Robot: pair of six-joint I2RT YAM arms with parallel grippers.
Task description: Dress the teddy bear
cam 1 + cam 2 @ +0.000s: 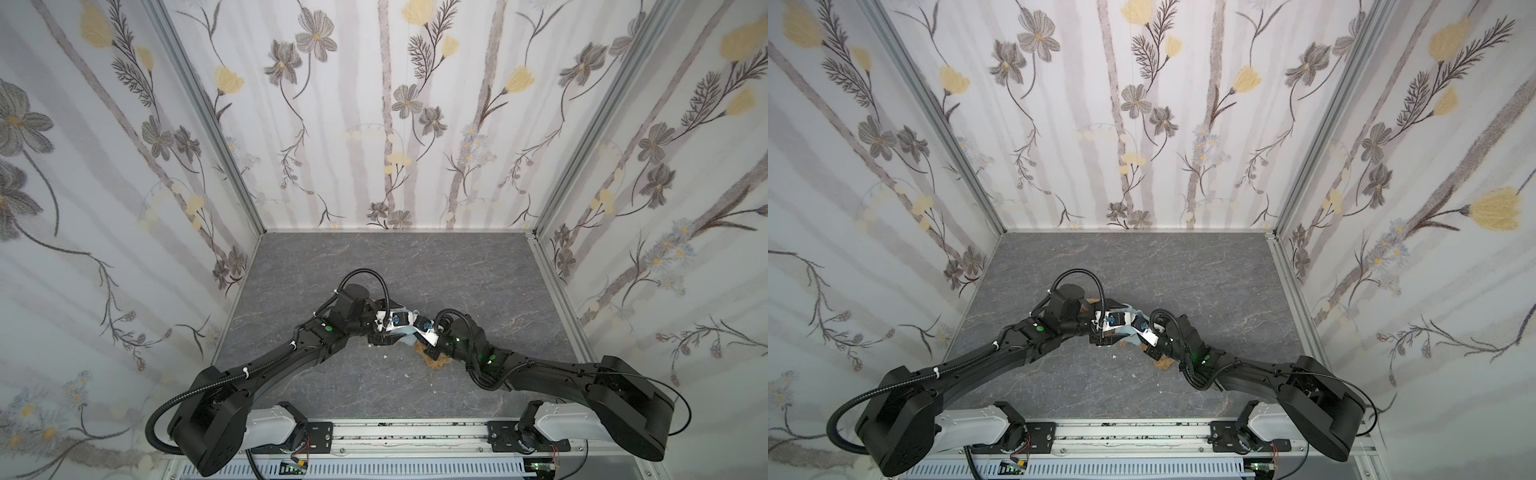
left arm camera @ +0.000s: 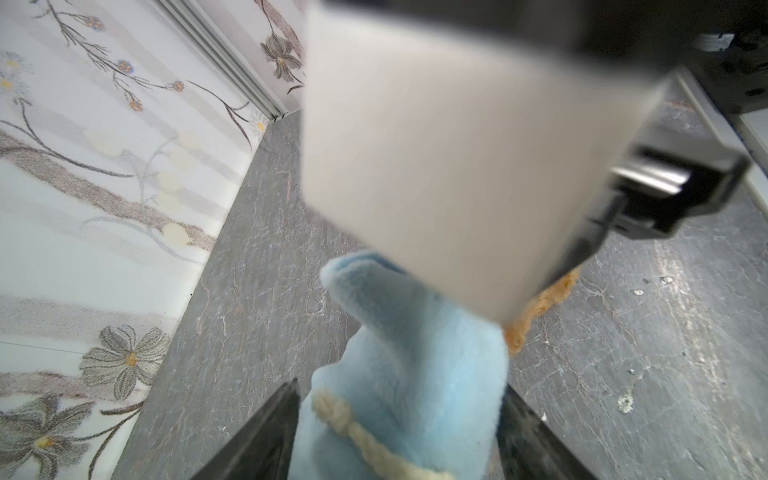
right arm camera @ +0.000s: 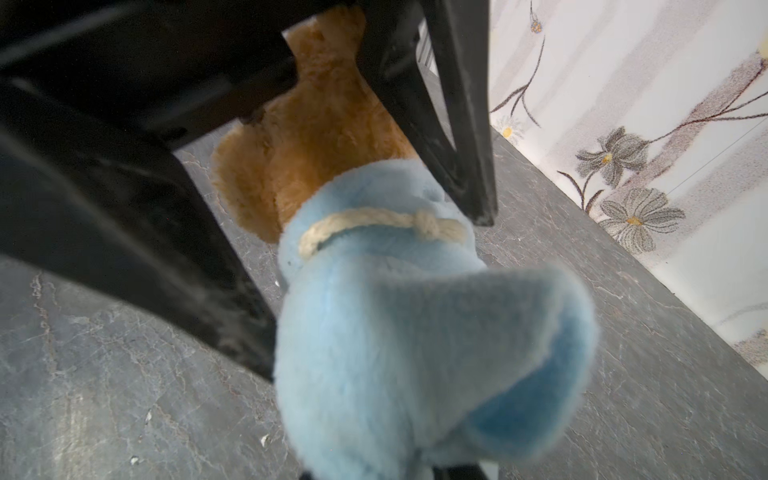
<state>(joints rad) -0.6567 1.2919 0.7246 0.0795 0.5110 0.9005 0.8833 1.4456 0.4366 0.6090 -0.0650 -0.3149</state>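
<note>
The blue top [image 3: 415, 353], pinched narrowly by the right gripper [image 1: 413, 332] and with the left gripper [image 2: 401, 386] still open around it, already wraps the bear [image 3: 316, 137] held up above the table [image 1: 457, 270] between them; I'd judge straightening remains.

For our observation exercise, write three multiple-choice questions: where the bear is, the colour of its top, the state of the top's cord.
1. Where is the bear? A above the middle of the table; B against the back wall; C on the front rail.
2. What colour is the top? A red; B light blue; C green.
3. The top's cord is: A knotted; B cut in two; C missing.
Answers: 1 A, its fur shows above mid-table in both top views; 2 B, pale blue fleece in both wrist views; 3 A, a knot sits on the cord.
</note>
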